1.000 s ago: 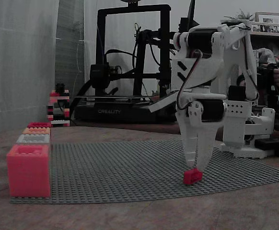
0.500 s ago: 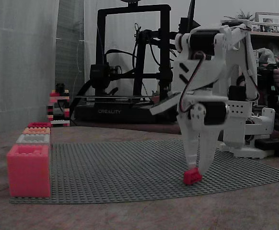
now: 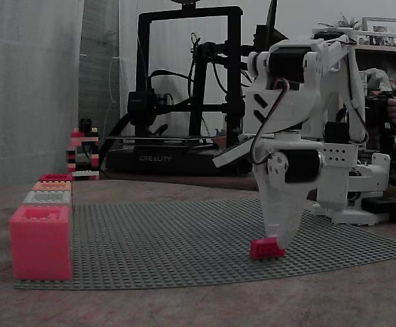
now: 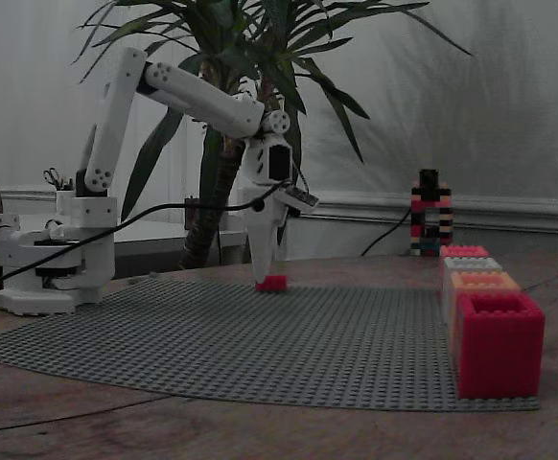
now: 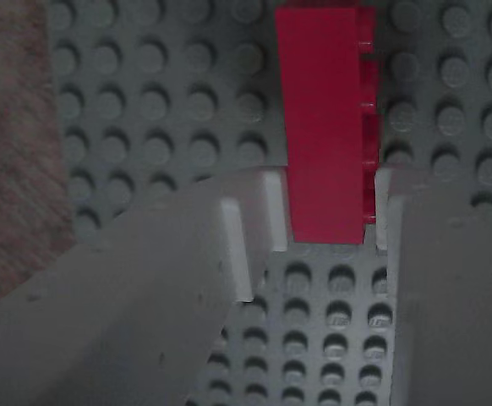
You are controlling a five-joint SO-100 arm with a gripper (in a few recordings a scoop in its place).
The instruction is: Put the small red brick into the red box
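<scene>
A 3D printer (image 3: 184, 88) stands behind the grey studded baseplate (image 3: 184, 245), and a row of brick boxes lines one edge, the red box (image 4: 498, 343) well apart from the arm. The claw (image 5: 330, 211) points down, nearly closed on the end of the small red brick (image 5: 326, 127), which lies on the baseplate.

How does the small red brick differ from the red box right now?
Size: the small red brick is tiny; the red box is far bigger.
Form: the brick is a solid block lying on its side; the box is hollow, open-topped and upright.
Place: the brick lies near one side of the baseplate, between the end effector fingers; the box stands free at the plate's edge.
Shared: both red, studded.
</scene>
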